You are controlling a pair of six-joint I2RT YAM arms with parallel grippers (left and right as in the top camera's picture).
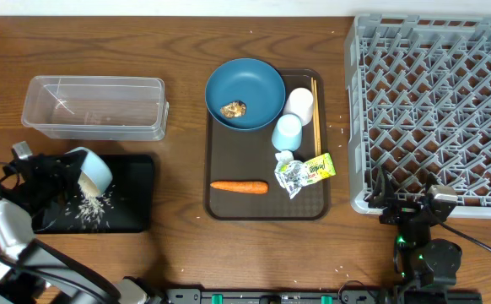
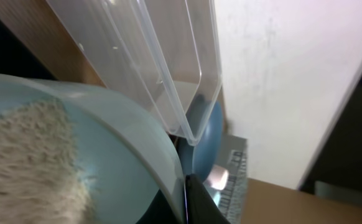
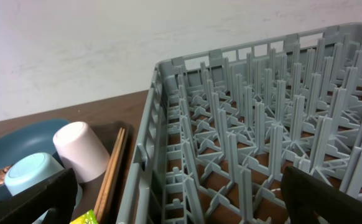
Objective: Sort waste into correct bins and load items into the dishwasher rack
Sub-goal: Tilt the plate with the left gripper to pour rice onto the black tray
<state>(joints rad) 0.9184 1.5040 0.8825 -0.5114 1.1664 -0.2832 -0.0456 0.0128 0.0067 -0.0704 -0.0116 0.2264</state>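
My left gripper (image 1: 75, 162) is shut on the rim of the small light blue bowl (image 1: 94, 169), which is tipped over the black tray (image 1: 137, 187). White rice (image 1: 92, 205) lies spilled on that tray, and more rice (image 2: 25, 162) clings inside the bowl (image 2: 112, 155). The clear tub (image 1: 94, 107) stands behind. On the brown serving tray (image 1: 229, 160) sit the dark blue dish (image 1: 258, 83) with a brown food lump (image 1: 234, 109), a whitish cup (image 1: 299, 105), a light blue cup (image 1: 287, 132), chopsticks (image 1: 315, 110), a wrapper (image 1: 303, 173) and a carrot (image 1: 239, 187). My right gripper (image 1: 410, 198) hangs open at the front edge of the grey rack (image 1: 435, 101).
In the right wrist view the rack (image 3: 262, 124) fills the right side, with the whitish cup (image 3: 81, 149), the light blue cup (image 3: 32, 174) and the chopsticks (image 3: 114, 168) at its left. The clear tub (image 2: 156, 56) looms close above the bowl in the left wrist view.
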